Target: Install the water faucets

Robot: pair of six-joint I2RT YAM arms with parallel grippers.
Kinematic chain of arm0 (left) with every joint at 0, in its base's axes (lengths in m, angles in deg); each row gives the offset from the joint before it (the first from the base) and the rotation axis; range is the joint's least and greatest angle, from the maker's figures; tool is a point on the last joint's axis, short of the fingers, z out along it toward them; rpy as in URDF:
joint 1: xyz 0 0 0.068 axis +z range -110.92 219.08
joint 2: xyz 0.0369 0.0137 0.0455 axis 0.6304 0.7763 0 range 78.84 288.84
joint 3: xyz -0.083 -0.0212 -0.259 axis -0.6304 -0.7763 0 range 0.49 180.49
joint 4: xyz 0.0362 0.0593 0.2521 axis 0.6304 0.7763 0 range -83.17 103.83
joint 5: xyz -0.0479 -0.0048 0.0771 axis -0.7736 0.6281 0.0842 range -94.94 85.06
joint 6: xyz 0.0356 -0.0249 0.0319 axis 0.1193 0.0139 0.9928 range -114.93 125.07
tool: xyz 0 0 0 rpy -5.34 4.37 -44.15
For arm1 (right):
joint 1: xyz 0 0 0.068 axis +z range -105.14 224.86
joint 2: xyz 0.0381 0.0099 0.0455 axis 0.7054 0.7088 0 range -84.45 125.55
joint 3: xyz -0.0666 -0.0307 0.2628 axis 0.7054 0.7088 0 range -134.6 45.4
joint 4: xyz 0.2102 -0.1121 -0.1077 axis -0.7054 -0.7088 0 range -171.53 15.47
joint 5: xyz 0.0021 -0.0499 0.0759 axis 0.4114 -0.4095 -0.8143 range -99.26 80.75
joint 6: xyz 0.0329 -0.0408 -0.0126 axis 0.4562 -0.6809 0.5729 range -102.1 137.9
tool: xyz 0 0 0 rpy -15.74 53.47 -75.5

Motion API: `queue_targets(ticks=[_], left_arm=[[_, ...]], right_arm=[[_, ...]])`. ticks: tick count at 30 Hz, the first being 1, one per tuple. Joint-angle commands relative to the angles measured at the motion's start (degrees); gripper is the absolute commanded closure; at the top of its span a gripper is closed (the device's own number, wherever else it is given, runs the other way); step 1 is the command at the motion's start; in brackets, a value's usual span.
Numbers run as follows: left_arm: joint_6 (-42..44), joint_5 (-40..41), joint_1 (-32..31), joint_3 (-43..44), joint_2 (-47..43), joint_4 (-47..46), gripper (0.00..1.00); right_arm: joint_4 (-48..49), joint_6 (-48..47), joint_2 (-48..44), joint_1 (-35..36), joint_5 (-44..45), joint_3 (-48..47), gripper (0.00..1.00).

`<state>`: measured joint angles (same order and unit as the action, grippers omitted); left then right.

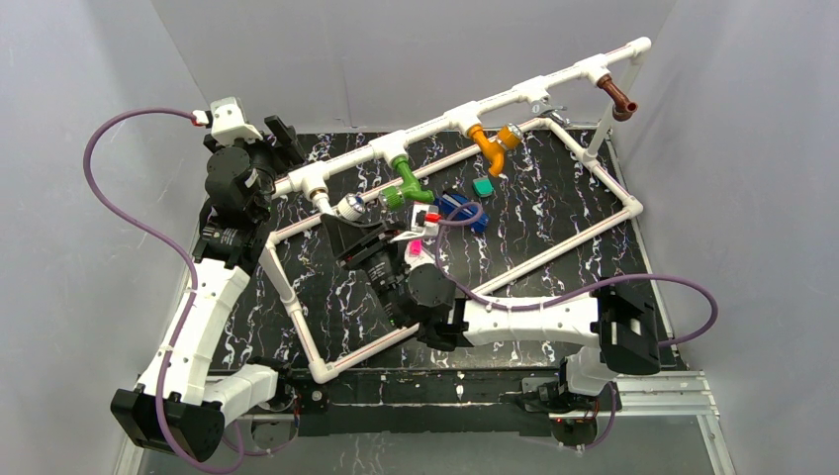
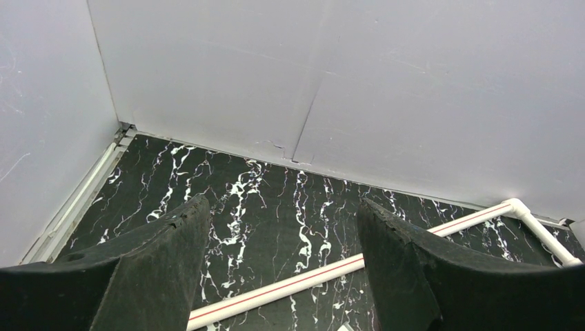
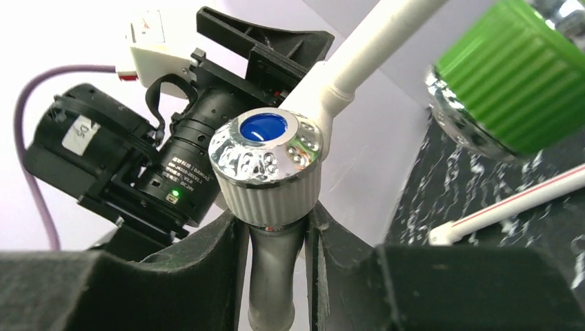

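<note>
My right arm reaches in from the near side of the pipe frame (image 1: 430, 127). Its forearm lies low across the frame's lower loop and the wrist is turned up toward the raised rail. My right tool (image 3: 276, 234) is closed narrow on the white faucet (image 3: 268, 165), with the pads clamped on its neck just under the ribbed knob. I judge this grip keeps the stem in line with the tee at the frame's left end. The joint itself is hidden, so I cannot confirm seating. My left arm stands folded beyond the frame's left end. My left tool (image 2: 281, 205) is spread wide and empty over the tabletop (image 1: 554, 218), apparently parked clear of the work. Farther along the rail, the green faucet (image 1: 406, 181), orange faucet (image 1: 492, 146) and brown faucet (image 1: 618, 97) hang from their tees.
</note>
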<state>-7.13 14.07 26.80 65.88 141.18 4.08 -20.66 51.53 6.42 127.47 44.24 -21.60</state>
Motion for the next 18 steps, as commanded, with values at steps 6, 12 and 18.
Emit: queue_targets(ticks=[6, 12, 18], left_arm=[[0.2, 1.3, 1.0, -7.3, 6.3, 18.8, 0.25], [0.2, 1.3, 1.0, -7.2, 6.3, 18.9, 0.25], [0.2, 1.3, 1.0, -7.3, 6.4, 18.9, 0.25]], right_arm=[[-17.1, 35.0, -2.7, -1.0, 6.7, 0.6, 0.99], [-19.9, 48.7, -3.5, -1.7, 5.5, 2.6, 0.99], [-20.1, 56.0, -3.7, -2.8, 1.5, 3.7, 0.99]])
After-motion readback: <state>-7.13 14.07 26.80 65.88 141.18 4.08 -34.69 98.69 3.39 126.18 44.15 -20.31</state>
